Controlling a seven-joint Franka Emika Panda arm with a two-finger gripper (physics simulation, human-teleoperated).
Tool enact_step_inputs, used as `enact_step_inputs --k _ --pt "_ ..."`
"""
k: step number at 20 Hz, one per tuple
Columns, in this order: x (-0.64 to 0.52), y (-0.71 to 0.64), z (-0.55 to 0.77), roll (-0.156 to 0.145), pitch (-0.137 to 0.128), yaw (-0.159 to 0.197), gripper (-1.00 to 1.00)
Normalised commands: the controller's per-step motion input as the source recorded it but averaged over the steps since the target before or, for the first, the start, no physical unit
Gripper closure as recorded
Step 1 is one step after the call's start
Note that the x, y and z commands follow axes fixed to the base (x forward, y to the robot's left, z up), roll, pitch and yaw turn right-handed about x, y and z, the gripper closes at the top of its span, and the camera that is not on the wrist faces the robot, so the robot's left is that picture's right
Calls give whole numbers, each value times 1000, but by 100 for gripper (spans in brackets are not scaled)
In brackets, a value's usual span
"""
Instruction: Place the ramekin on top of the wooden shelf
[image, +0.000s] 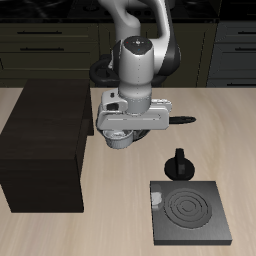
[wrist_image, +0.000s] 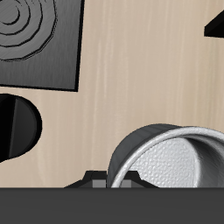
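The ramekin (wrist_image: 171, 162), a small grey cup with a textured inside, fills the wrist view right against my gripper (wrist_image: 115, 179). The fingers stand close together with the cup's rim between them, so the gripper looks shut on that rim. In the exterior view the ramekin (image: 126, 138) shows as a grey round shape just under the gripper (image: 125, 128), near the middle of the table. The wooden shelf (image: 45, 140), a large dark box with a flat top, stands right beside the gripper. Whether the cup is off the table I cannot tell.
A flat black stove burner plate (image: 190, 212) (wrist_image: 35, 44) lies near the table's front edge. A small black stove knob (image: 180, 163) (wrist_image: 13, 127) stands between it and the gripper. A black pan handle (image: 182, 120) sticks out from behind the arm.
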Motion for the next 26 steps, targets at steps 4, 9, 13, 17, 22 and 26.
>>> enact_step_inputs --k 4,9,13,17,22,26 --pt "-99 -25 407 -2 -32 7 100" --pt "-161 45 500 10 -41 35 100" --pt "-174 36 497 12 -48 29 100" --pt "-236 21 753 19 -69 20 100" --pt "-233 -2 556 12 -71 -9 100" --pt "-96 53 170 13 -15 28 100"
